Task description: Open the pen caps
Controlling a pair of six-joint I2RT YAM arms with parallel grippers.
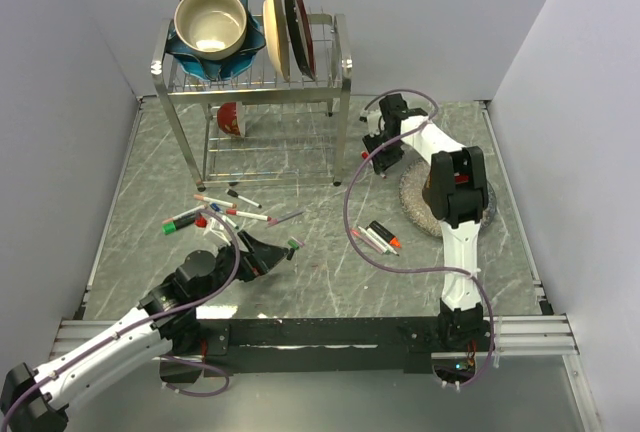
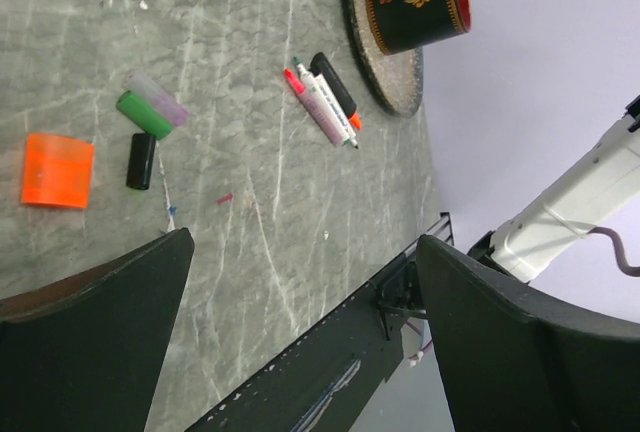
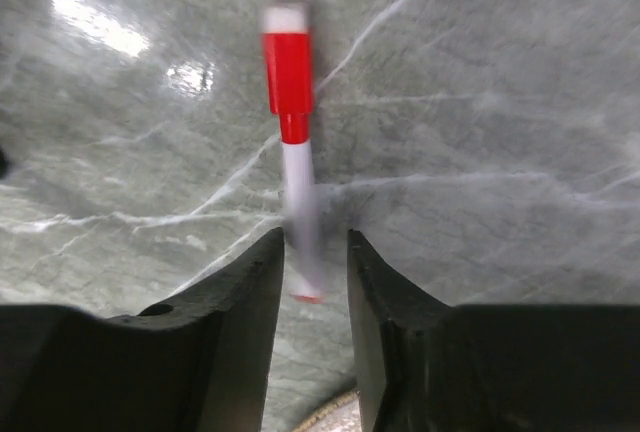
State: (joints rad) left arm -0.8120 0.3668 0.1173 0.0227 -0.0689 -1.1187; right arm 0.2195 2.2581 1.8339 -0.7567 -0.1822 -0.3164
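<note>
Left end effector held wide open, empty, beside scattered pens on bench. Farther back, red-capped pen seen blurred between right end effector fingers, jaws partly apart; grip cannot be told. Risk: pen dropped through slack jaws, cap left on.
</note>
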